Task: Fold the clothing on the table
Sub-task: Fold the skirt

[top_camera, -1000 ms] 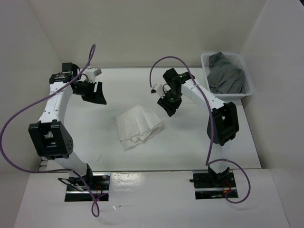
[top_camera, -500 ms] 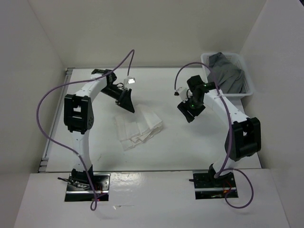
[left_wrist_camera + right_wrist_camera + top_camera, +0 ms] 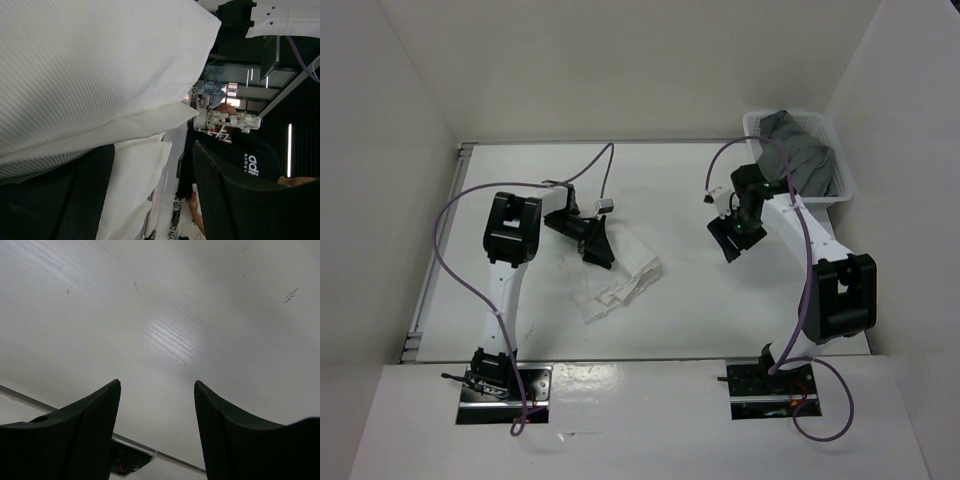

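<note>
White, finely pleated clothing (image 3: 623, 277) lying flat on worktop (image 3: 740, 300), left of centre. Folded into a rumpled, roughly four-sided bundle, turned at a slant, long side running near-left to far-right. Layered edges stepped and fanning along near side. Far-left corner hidden. Close up: fine ribbed weave, several stacked layers, soft folded edges. Worktop white, smooth, faintly scuffed.

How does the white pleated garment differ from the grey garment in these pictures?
Colour: the white pleated garment is white, the grey garment dark grey. Place: the white one lies on the table, the grey one in the white basket. Pose: the white one lies flat in folded layers, the grey one is bunched up. Both are soft cloth.
</note>
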Robot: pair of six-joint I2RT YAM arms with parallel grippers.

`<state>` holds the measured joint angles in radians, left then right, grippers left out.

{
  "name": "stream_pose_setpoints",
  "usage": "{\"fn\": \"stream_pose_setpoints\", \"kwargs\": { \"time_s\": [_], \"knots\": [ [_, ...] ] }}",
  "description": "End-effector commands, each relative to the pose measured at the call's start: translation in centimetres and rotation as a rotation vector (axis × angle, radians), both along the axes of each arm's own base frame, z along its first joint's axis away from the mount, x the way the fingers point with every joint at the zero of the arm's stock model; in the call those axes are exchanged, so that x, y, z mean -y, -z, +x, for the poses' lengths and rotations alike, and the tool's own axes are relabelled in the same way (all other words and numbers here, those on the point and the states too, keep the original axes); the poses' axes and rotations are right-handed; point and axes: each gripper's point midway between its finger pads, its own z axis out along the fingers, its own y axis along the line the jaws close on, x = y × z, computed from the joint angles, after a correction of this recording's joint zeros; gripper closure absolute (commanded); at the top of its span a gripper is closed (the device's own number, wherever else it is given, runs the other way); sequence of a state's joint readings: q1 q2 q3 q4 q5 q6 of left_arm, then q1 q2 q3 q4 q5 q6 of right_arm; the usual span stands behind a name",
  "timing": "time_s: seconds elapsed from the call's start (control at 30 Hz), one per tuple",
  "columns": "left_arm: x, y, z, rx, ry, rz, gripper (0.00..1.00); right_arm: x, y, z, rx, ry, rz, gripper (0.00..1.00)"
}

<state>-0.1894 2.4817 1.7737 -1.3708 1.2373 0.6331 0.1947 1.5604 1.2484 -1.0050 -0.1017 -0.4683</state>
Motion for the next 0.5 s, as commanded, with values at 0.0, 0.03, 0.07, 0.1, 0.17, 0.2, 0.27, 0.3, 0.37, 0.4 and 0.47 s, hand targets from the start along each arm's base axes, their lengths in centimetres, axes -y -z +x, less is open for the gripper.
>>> {"fn": "stream_pose_setpoints", "kwargs": {
  "time_s": [0.0,0.03,0.07,0.1,0.17,0.2,0.27,0.3,0.37,0.4,0.47],
  "knots": [
    [-0.9,4.6,-1.4,0.059,0.073,0.034,0.29,-0.3,-0.7,0.8,0.057,0.004,0.019,0.34],
    [-0.9,4.1,-1.5,0.069,0.073,0.033,0.29,-0.3,-0.7,0.8,0.057,0.004,0.019,0.34],
    [-0.9,2.5,-1.0,0.126,0.079,0.034,0.29,-0.4,-0.8,1.0,0.066,0.004,0.021,0.34],
    [-0.9,1.4,-0.6,0.155,0.078,0.041,0.29,-0.4,-1.1,1.3,0.075,0.004,0.023,0.34],
    [-0.5,-3.0,0.8,0.280,0.076,0.050,0.29,-0.2,-1.1,1.3,0.075,0.014,0.023,0.34],
    [-0.4,-4.7,1.5,0.324,0.068,0.056,0.29,-0.2,-1.1,1.3,0.075,0.014,0.023,0.34],
    [-0.2,-10.5,3.2,0.475,0.036,0.065,0.29,-0.2,-1.4,1.8,0.093,0.014,0.026,0.34],
    [-0.4,-12.2,3.7,0.532,0.029,0.091,0.28,-0.2,-1.6,1.8,0.102,0.014,0.028,0.34],
    [-0.6,-17.8,4.7,0.681,-0.017,0.117,0.26,-0.2,-2.0,2.2,0.128,0.020,0.041,0.34],
    [-1.0,-19.1,5.1,0.732,-0.032,0.158,0.24,-0.2,-2.3,2.4,0.137,0.020,0.043,0.34],
    [-1.9,-22.9,5.1,0.824,-0.087,0.194,0.16,0.6,-3.1,3.2,0.183,0.051,0.057,0.33]
  ]
}}
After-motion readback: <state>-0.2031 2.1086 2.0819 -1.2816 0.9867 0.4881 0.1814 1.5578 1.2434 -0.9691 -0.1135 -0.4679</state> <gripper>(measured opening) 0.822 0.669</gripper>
